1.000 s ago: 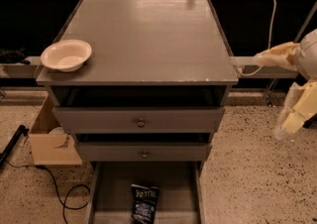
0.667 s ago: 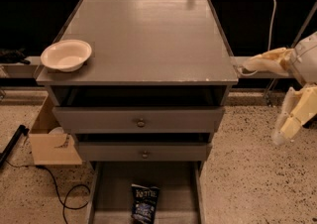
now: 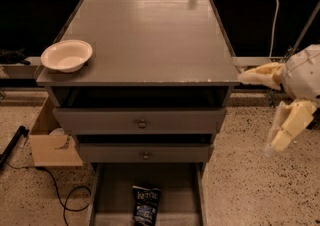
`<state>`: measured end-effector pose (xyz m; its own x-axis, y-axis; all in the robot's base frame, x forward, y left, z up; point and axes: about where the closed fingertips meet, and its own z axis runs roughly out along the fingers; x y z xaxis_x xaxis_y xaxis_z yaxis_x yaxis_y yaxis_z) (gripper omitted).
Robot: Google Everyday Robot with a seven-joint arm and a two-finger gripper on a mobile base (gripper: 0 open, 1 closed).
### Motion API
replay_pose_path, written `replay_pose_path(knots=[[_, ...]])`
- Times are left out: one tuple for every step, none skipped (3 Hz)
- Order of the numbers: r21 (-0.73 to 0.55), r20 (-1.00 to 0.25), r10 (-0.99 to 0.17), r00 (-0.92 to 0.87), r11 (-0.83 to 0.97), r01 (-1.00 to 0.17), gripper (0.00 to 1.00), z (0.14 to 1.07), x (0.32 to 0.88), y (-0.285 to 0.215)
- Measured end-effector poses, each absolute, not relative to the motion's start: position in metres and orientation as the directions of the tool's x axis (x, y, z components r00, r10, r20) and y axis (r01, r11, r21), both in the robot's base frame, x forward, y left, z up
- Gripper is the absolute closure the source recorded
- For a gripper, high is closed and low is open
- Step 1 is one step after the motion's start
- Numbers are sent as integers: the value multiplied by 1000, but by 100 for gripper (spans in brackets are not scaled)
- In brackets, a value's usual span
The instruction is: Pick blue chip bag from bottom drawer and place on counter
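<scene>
The blue chip bag (image 3: 146,204) lies flat on the floor of the bottom drawer (image 3: 112,195), which is pulled out at the bottom of the view. It is dark navy with white lettering. The counter (image 3: 150,40) is the wide grey top of the cabinet. My gripper (image 3: 258,113) hangs to the right of the cabinet, beside the counter's front right corner and well above the bag. It is open: one pale finger (image 3: 260,74) points left toward the counter edge and the other (image 3: 287,127) points down. Nothing is between them.
A white bowl (image 3: 67,55) sits on the counter's front left corner. Two upper drawers (image 3: 142,120) with small knobs are slightly open. A cardboard box (image 3: 50,137) and a black cable (image 3: 60,197) lie on the speckled floor at the left. A rail runs behind the cabinet.
The gripper has drifted slightly down, its lower finger swinging a little toward the cabinet. The bag, bowl and drawers have not moved.
</scene>
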<state>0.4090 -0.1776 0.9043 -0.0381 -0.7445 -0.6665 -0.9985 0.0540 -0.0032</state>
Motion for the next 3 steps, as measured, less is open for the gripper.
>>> replay_pose_path(knots=[[42, -687, -723, -74, 61, -997, 0, 867, 396, -163], [86, -696, -710, -103, 60, -994, 0, 835, 380, -152], [112, -693, -703, -160, 114, -987, 0, 814, 370, -145]])
